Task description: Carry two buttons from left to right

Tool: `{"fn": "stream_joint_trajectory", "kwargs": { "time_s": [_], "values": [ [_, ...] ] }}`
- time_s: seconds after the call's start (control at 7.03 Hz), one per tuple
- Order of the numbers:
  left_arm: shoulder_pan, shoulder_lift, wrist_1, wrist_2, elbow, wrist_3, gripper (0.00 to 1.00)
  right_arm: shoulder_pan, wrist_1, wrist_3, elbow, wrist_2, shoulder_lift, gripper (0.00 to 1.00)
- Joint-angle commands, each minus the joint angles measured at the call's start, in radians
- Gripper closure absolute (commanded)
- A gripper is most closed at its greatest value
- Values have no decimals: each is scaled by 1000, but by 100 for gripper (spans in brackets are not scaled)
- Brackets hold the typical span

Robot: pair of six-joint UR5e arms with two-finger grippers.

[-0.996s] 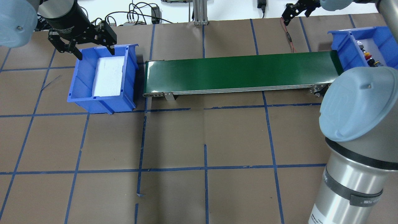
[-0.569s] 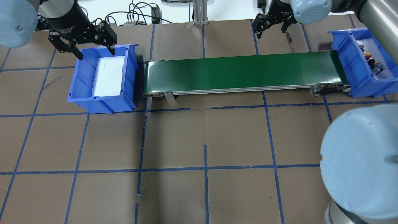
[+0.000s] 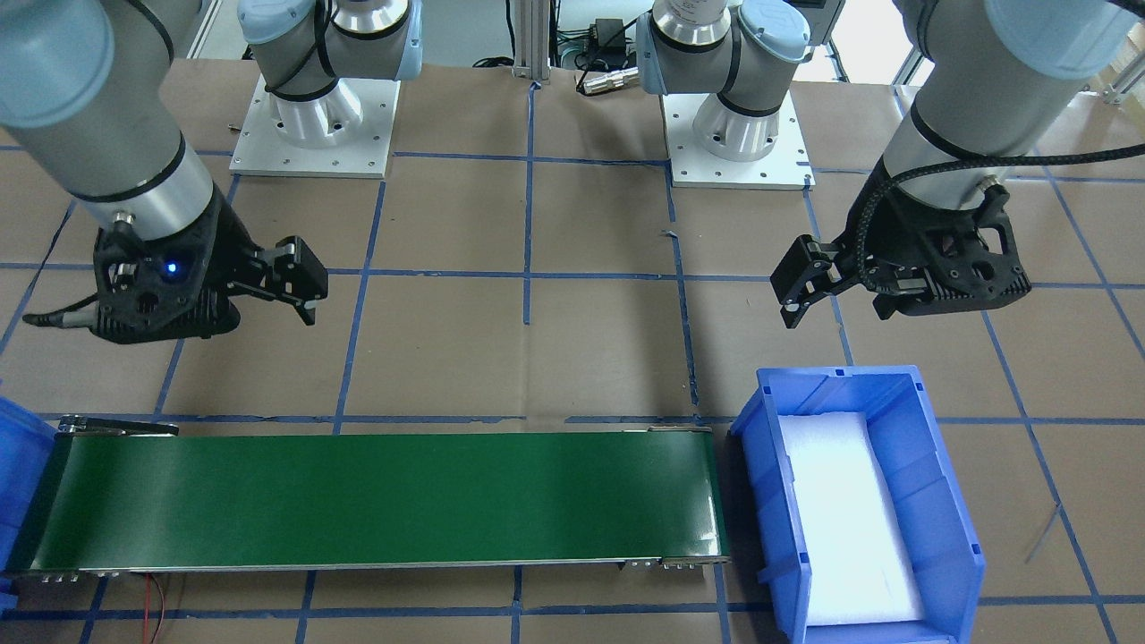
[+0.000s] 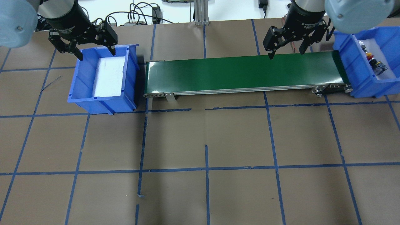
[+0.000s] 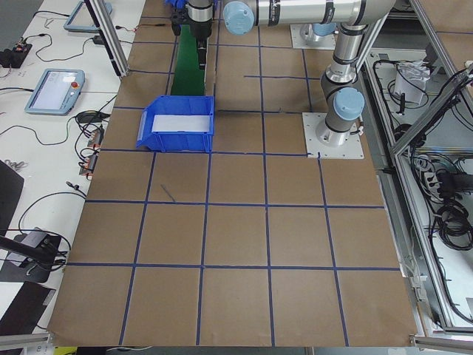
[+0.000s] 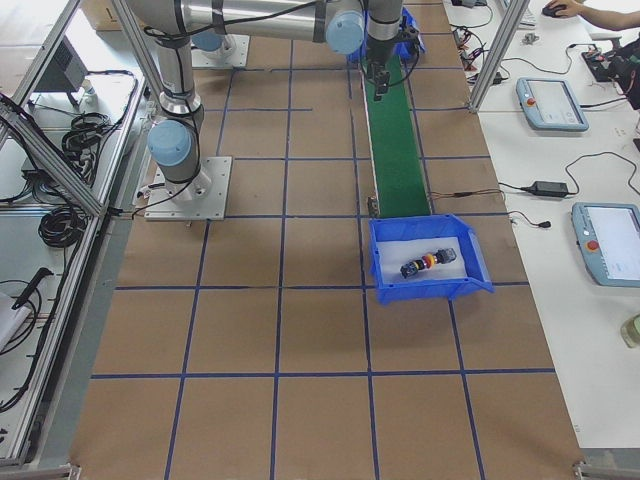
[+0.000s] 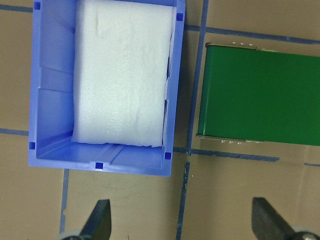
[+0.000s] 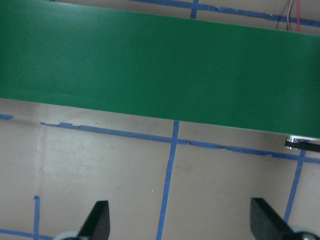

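**Right claw gaped empty, buttons at its 3 o'clock**

Seen from overhead, that claw hung above the far edge of the green conveyor belt, near the belt's right end. Its jaws were spread wide with nothing between them. The buttons lay in the right bin, just off that belt end and close to the claw. They lay in one short row with red and yellow caps showing. The row's long axis ran from roughly 11 to 5 o'clock, along the bin's length. Whether they touched each other was too small to tell.

The left claw hovered over the far rim of the left bin, at the belt's 9 o'clock end. It too was spread wide and empty, and its wrist camera showed only a white foam pad in that bin.

The right arm was by far the nearer to the buttons. Judged from this, the carrying looked complete, since both buttons sat at the right side of the table. Any further reach for them would suit the right arm, closing across the row's axis.
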Motion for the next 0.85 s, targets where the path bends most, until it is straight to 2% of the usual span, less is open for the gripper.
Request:
{"fn": "stream_joint_trajectory", "kwargs": {
  "time_s": [0.0,0.43,0.71],
  "values": [
    [0,0,0,0,0,-1,0,-7,126,23,69,0,-123,1],
    [-1,8,-2,6,-21,1,0,-7,76,28,85,-3,-137,0],
    [3,-2,0,-2,1,1,0,-7,74,28,87,-21,-132,0]
  ]
}}
